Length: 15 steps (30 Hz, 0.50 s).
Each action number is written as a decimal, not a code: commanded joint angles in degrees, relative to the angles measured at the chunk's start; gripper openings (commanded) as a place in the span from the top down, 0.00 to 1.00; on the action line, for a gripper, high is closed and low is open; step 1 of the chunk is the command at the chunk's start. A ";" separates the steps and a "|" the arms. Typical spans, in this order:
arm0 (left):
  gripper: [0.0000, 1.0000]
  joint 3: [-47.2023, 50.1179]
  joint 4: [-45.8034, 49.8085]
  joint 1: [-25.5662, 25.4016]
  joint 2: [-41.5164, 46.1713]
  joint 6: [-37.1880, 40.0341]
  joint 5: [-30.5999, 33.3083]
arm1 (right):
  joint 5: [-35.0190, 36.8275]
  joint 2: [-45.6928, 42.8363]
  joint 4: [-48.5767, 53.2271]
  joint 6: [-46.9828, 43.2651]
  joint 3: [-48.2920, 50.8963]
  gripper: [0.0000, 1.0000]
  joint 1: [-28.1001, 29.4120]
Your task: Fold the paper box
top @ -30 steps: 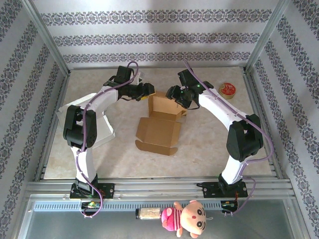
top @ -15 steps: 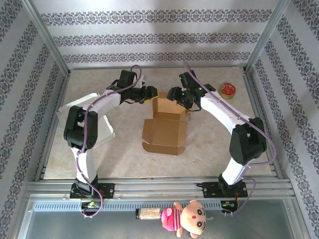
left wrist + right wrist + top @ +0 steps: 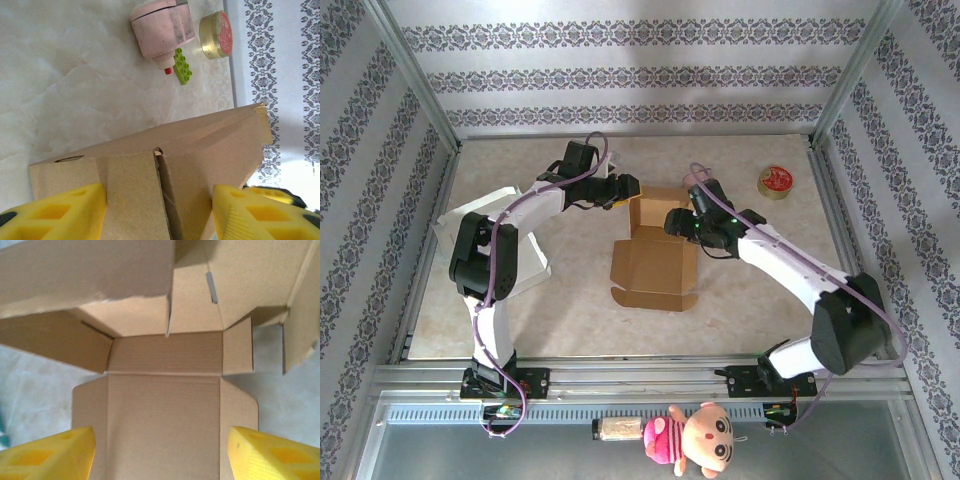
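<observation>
The brown paper box [image 3: 655, 265] lies open mid-table, its lid flap flat toward the front and its tray walls partly raised at the back. My left gripper [image 3: 628, 190] is at the box's back-left corner. In the left wrist view its yellow fingers [image 3: 75, 210] bracket a raised cardboard wall [image 3: 200, 145], which fills the gap between them, so the left gripper [image 3: 159, 194] is shut on it. My right gripper [image 3: 678, 222] hovers over the tray's right side. The right gripper [image 3: 161, 435] stands open, touching nothing.
A round tin with a red lid [image 3: 776, 181] sits at the back right. Behind the box lie a pink object [image 3: 162, 27] and a green toy brick [image 3: 182, 66]. A white sheet [image 3: 530, 255] lies under the left arm. Metal rails edge the table.
The right arm swung forward from the box's back-right corner to above the tray, jaws widening. The box shifted and turned slightly rightward together with the left gripper.
</observation>
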<state>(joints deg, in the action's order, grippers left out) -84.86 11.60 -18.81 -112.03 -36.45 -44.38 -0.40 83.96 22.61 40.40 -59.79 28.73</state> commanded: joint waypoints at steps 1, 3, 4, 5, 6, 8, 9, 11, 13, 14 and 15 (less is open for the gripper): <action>0.43 -0.46 1.85 -1.05 0.90 0.29 0.78 | 4.35 3.87 -8.72 -2.51 0.68 0.28 -0.32; 0.43 -0.48 1.59 -1.05 0.82 0.06 0.53 | 6.57 6.48 -9.99 -1.09 0.40 0.24 -0.68; 0.43 -0.53 1.50 -1.00 0.76 -0.02 0.46 | 7.39 7.85 -11.03 -0.28 0.56 0.23 -0.94; 0.43 -0.65 1.63 -1.03 0.72 0.12 0.44 | 8.52 8.93 -11.03 0.80 0.60 0.21 -1.10; 0.43 -0.74 1.74 -1.03 0.76 0.19 0.56 | 9.71 10.19 -11.24 2.48 0.65 0.17 -1.34; 0.43 -0.97 2.26 -0.99 0.78 0.67 0.61 | 9.88 12.13 -12.13 3.93 1.06 0.13 -1.84; 0.43 -0.86 2.29 -1.00 0.84 0.84 0.74 | 9.92 13.10 -12.70 4.49 1.37 0.11 -1.98; 0.43 -0.91 2.38 -1.02 0.85 0.86 0.64 | 9.72 14.41 -14.88 4.83 2.40 0.10 -2.10; 0.44 -0.86 2.29 -1.07 0.82 0.86 0.61 | 9.15 15.38 -18.53 5.04 4.08 0.10 -2.34; 0.44 -0.96 2.34 -1.09 0.82 0.85 0.61 | 8.47 15.78 -20.09 5.16 4.69 0.10 -2.50; 0.43 -0.94 2.13 -1.13 0.85 0.85 0.61 | 8.15 16.04 -20.80 5.56 5.10 0.11 -2.69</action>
<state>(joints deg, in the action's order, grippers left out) -84.88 11.70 -18.81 -112.03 -36.42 -44.38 7.07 99.13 7.22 44.07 -56.25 26.55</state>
